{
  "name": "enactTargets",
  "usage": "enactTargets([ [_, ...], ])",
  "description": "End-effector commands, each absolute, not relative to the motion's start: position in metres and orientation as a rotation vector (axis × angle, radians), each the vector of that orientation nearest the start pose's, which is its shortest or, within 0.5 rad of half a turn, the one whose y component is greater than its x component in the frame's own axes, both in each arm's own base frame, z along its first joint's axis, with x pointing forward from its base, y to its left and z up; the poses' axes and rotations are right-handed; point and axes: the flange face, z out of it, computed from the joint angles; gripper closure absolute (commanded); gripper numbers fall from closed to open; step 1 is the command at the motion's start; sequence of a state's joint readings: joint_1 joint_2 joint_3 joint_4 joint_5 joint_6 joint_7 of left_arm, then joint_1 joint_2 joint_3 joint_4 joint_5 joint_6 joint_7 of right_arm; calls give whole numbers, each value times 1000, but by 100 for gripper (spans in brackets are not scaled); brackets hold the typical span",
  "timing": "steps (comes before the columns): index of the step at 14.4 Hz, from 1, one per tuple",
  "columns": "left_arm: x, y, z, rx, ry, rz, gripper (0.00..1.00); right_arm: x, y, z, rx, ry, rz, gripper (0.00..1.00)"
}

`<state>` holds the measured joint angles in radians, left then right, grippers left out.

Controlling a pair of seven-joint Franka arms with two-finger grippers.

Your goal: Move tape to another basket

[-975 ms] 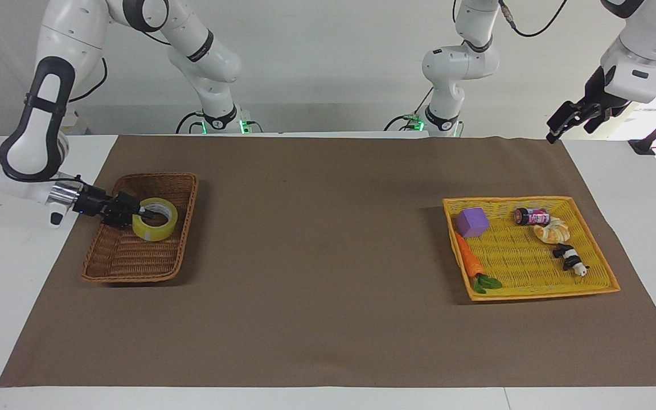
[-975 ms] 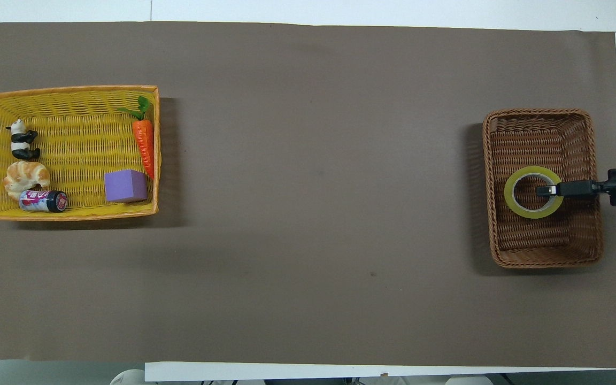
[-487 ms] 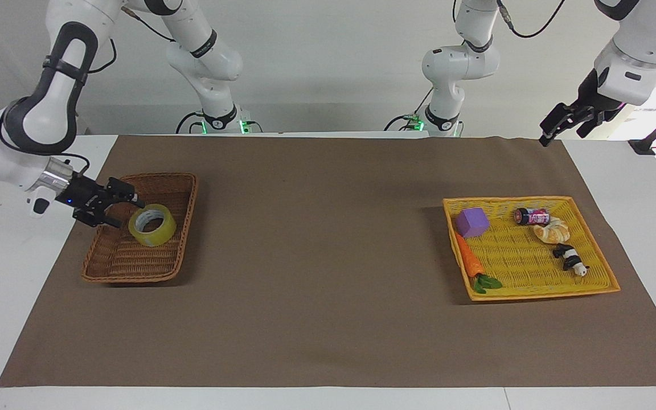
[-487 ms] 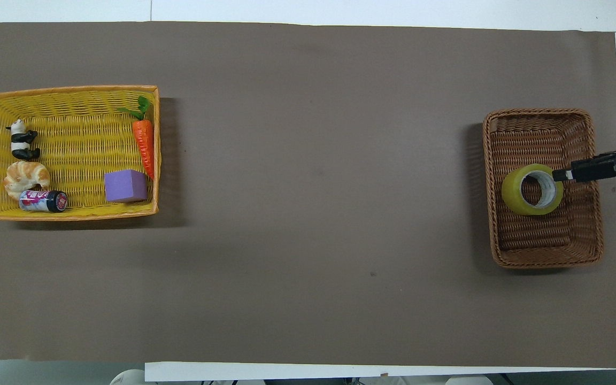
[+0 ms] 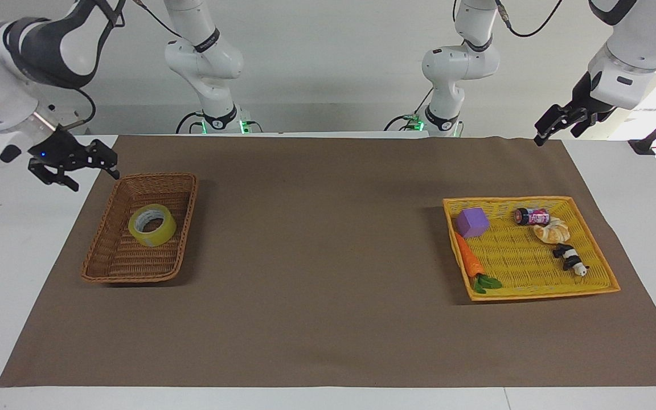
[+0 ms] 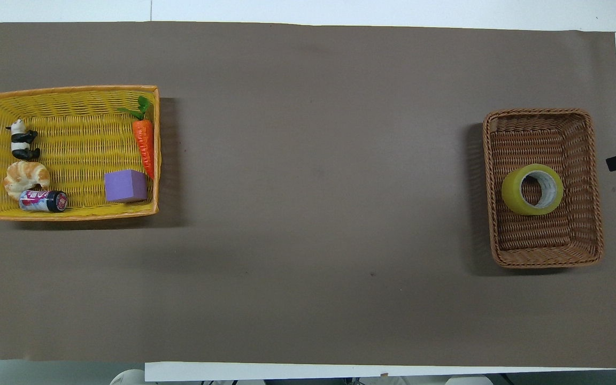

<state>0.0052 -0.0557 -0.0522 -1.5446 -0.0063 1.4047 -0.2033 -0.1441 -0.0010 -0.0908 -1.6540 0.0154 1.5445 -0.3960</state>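
facing view, scanned from its left edge: right gripper [image 5: 94, 165] up in the air over the table edge at the right arm's end, fingers apart, gripping nothing. then the basket [image 5: 113, 257], the tape [image 5: 152, 225] lying tilted inside it, clear of the gripper. then bare brown mat [image 5: 316, 250]. then the yellow tray [image 5: 533, 293] with toys. last, left gripper [image 5: 553, 126] raised over the mat's corner; its fingers are apart too.

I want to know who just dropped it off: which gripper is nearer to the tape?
Right. The right gripper is raised off the brown basket's corner, with the tape lying in that basket; the left gripper waits at the other end.
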Motion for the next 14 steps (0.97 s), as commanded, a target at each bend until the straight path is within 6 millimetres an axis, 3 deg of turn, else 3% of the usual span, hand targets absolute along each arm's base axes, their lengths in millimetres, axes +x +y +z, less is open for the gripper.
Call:
enactTargets([
  [1, 512, -25, 653, -3132, -246, 117, 0, 523, -101, 633, -3162, -90, 241, 0],
  [2, 512, -26, 653, -3133, -241, 117, 0, 522, -99, 644, -3164, -91, 247, 0],
  [5, 512, -24, 653, -3132, -248, 117, 0, 526, -78, 646, -3163, -87, 253, 0],
  [14, 512, -25, 653, -3132, -246, 117, 0, 527, -77, 643, -3164, -9, 243, 0],
])
